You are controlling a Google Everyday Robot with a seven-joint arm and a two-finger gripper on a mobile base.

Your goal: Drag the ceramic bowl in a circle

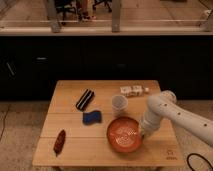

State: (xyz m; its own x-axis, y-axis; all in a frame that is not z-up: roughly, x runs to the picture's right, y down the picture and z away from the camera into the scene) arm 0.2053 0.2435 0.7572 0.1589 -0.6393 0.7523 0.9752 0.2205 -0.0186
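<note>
Ceramic bowl point(124, 135) upright, round, mouth up | claw point(142, 134) at rim, arm side | grip: cannot tell

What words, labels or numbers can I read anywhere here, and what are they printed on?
No text here is legible.
Small dark mark on the front right corner of the table: too small to read.
White packets near the table's back edge: any print is too blurred.
The gripper, at the right rim of the ceramic bowl, and the white cup: no lettering visible.
</note>
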